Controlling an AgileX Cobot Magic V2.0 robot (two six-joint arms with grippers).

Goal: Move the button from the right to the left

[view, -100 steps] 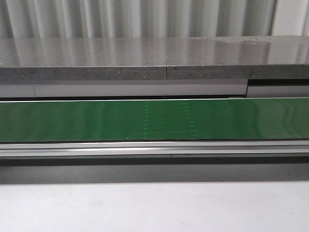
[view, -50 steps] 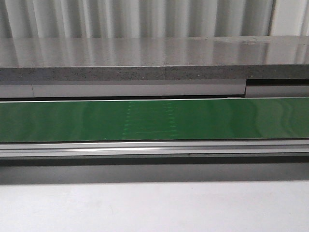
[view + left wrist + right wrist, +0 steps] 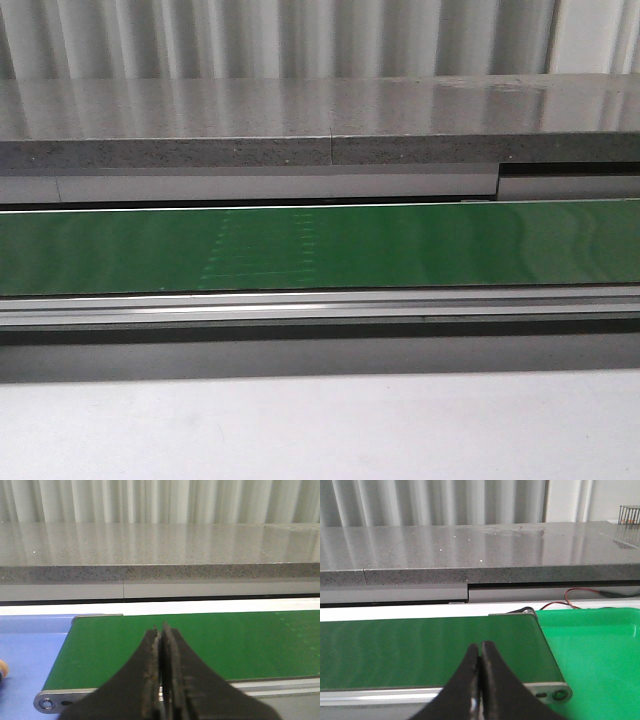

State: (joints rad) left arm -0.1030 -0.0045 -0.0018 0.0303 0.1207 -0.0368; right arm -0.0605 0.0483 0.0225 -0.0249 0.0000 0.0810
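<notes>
Just glossy flat green belt point(image 3: 420, 245)

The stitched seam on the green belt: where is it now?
In the front view the seam lies left of centre on the green belt, between the grey stone ledge behind and the metal rail in front.

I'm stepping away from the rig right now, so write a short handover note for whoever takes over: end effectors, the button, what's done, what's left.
Left end effector: shut, holding nothing, over the green conveyor belt near its left end.
Right end effector: shut, holding nothing, over the belt near its right end, beside a bright green surface.
Button: on the blue surface at the left, neither on the belt nor on the grey counter behind it.
Done: the button is on the left side.
Left: nothing. The button is already on the left side, where a blue surface lies by the belt end.
</notes>
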